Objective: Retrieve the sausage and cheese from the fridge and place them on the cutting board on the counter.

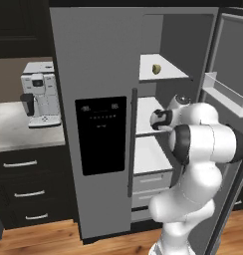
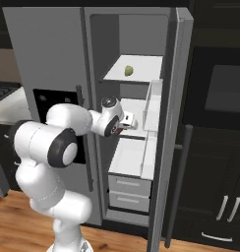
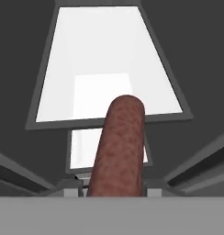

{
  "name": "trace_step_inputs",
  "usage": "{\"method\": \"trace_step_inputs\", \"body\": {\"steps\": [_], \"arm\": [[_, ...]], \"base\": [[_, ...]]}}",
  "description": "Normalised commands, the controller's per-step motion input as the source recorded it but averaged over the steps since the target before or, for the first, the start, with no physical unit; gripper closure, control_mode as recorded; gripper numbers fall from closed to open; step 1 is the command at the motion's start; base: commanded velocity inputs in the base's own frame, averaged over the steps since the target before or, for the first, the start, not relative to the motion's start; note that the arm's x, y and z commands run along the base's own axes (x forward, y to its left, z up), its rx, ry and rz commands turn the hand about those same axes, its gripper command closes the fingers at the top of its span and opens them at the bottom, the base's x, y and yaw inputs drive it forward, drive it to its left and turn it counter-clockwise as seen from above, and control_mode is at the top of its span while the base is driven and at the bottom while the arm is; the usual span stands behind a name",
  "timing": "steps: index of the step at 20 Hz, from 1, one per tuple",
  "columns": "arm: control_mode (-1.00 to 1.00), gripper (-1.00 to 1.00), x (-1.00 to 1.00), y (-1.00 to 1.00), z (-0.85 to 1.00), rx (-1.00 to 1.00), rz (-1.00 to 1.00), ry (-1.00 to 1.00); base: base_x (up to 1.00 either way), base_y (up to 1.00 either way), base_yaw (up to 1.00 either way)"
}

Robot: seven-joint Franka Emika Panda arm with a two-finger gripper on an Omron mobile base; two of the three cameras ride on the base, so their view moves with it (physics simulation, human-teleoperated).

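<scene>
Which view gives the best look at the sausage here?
The hand view: the sausage runs up the middle, close and unblocked, its mottled reddish-brown skin plain against the white fridge shelves. The right base view shows just a small reddish bit at the hand. In the left base view I cannot make it out.

Coffee machine (image 1: 40, 94) on plain grey top (image 1: 14, 130), far left of pincer; black drawers (image 1: 29, 191) beneath; dark oven (image 2: 224, 91) to right.

Glossy white rounded arm (image 1: 193, 149) segments with dark bands at the joints.
</scene>
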Motion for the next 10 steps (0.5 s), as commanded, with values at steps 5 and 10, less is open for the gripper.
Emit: {"method": "trace_step_inputs", "body": {"steps": [5, 10], "arm": [[-1.00, 1.00, -0.67, 0.24, 0.33, 0.00, 0.00, 0.00], [-1.00, 1.00, -0.61, 0.20, 0.31, 0.03, 0.00, 0.00]], "base": [[0.00, 0.00, 0.00], [0.00, 0.00, 0.00]]}}
